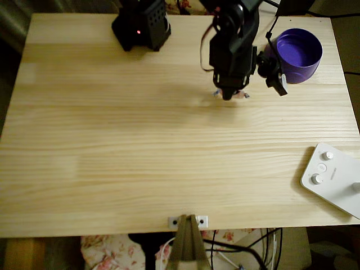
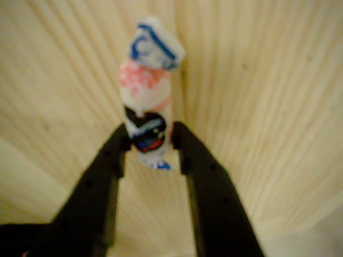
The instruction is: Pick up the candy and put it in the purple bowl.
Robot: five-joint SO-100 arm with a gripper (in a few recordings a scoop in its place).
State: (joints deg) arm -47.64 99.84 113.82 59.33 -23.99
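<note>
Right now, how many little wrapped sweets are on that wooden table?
1. The small white-wrapped candy with pink and dark marks lies on the pale wooden table, pinched between the black gripper fingertips, left of the purple plastic bowl. Others could hide under the arm.

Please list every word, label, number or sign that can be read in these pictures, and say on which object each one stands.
No text can be read with certainty.
candy wrapper, between the tips of the tool: blue, pink and dark printed marks, too blurred to read.
white box with knobs: a small grey marking beside the knobs, too small to read.
purple bowl: no markings seen.
</note>
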